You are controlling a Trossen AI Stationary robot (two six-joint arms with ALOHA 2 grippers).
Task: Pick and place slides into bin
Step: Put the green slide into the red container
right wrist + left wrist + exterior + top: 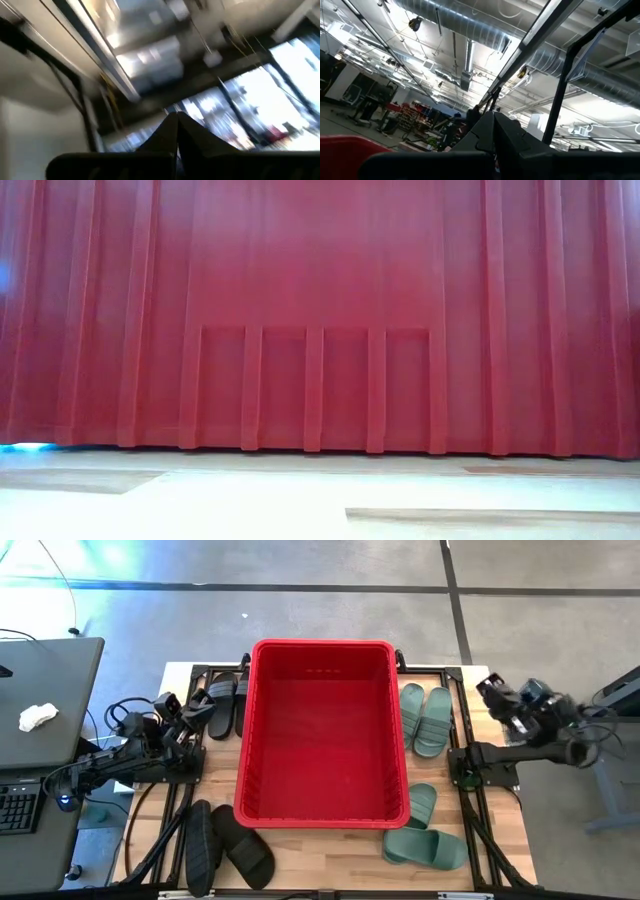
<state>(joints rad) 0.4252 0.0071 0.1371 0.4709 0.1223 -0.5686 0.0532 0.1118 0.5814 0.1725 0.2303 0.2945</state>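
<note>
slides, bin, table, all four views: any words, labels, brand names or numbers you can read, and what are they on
None can be read in any view.
Red bin: plain walls, no label; the low view shows only ribbed red plastic.
Green slides and black slides: any strap marking is too small to tell.
Keyboard on the side desk: keys too small to read.
Wrist views: they face the ceiling and room; no sign is legible there.

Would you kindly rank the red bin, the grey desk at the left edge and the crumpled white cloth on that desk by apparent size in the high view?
1. red bin
2. grey desk, though partly cut off by the frame
3. white cloth
</note>
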